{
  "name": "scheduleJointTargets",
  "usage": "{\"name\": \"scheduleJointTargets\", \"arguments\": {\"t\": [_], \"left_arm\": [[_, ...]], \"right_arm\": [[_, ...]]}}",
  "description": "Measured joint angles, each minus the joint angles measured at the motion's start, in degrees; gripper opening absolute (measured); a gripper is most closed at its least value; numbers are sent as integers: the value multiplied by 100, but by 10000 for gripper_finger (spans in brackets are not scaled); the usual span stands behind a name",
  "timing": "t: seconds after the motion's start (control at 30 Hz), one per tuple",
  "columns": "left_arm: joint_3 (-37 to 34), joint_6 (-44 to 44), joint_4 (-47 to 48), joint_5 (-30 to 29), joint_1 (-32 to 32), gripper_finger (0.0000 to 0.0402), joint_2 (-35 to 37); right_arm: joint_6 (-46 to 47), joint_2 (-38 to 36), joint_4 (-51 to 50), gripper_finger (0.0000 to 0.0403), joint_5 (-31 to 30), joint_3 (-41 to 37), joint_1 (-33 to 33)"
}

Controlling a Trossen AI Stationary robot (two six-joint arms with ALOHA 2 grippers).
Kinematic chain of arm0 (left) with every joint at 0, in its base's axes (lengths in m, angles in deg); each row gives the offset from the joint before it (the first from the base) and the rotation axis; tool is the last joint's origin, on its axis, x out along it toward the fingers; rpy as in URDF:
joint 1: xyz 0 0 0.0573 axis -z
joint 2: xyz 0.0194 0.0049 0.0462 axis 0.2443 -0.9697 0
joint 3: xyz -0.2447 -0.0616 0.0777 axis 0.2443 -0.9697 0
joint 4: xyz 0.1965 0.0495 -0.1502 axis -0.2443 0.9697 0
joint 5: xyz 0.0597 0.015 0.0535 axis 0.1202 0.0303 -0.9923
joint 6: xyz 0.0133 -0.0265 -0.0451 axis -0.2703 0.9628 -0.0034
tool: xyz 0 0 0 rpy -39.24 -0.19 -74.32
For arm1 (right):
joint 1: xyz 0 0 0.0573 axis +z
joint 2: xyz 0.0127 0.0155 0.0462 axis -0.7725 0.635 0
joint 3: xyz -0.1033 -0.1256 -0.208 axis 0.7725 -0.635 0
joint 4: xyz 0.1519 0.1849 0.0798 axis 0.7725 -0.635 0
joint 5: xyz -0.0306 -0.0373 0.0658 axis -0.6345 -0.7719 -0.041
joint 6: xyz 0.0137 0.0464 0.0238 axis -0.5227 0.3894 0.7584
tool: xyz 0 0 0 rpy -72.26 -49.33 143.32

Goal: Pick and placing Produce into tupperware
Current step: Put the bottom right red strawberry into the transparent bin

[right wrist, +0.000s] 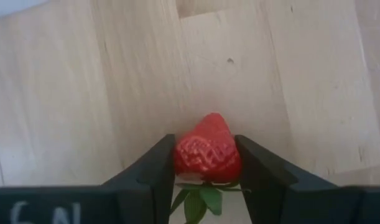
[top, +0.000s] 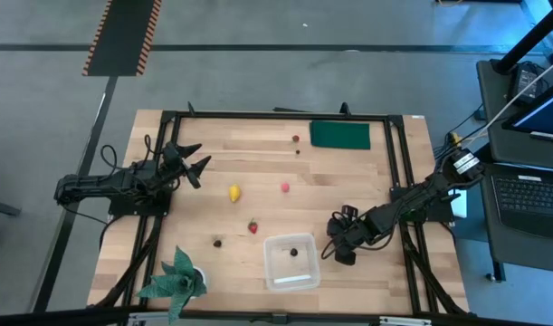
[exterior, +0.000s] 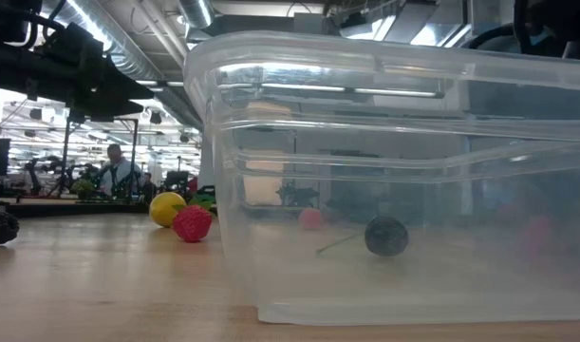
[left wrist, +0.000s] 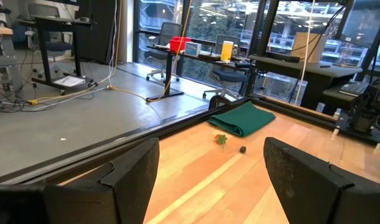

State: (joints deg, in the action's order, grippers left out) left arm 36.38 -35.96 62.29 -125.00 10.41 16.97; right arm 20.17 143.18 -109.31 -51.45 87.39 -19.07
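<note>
High view straight down; low view pressed against the tupperware [exterior: 403, 180], perhaps touching; both sharing it.

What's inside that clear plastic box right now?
One small dark berry with a thin stem lies on the floor of the clear box. Nothing else shows inside; no corner is hidden.

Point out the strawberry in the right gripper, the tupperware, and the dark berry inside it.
strawberry [right wrist: 207, 153]: right wrist view, middle of its red body between the right gripper's fingers.
tupperware [top: 274, 273]: high view, left wall.
dark berry [exterior: 386, 237]: low view, centre of the round berry.
</note>
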Motion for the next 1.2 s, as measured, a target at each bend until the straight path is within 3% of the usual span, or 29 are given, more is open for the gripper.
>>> {"name": "scheduleJointTargets", "arguments": {"t": [0.27, 0.4, 0.8, 1.2], "left_arm": [[0, 0, 0, 0, 0, 281, 0], [0, 0, 2, 2, 0, 281, 0], [0, 12, 2, 0, 0, 281, 0], [-1, 4, 1, 1, 0, 281, 0]], "right_arm": [[-47, 58, -801, 159, 275, 614, -81], [-232, 45, -1164, 145, 179, 1171, -177], [-1071, 23, -1439, 156, 44, 3096, -326], [-1483, 395, -967, 165, 101, 3231, -438]]}}
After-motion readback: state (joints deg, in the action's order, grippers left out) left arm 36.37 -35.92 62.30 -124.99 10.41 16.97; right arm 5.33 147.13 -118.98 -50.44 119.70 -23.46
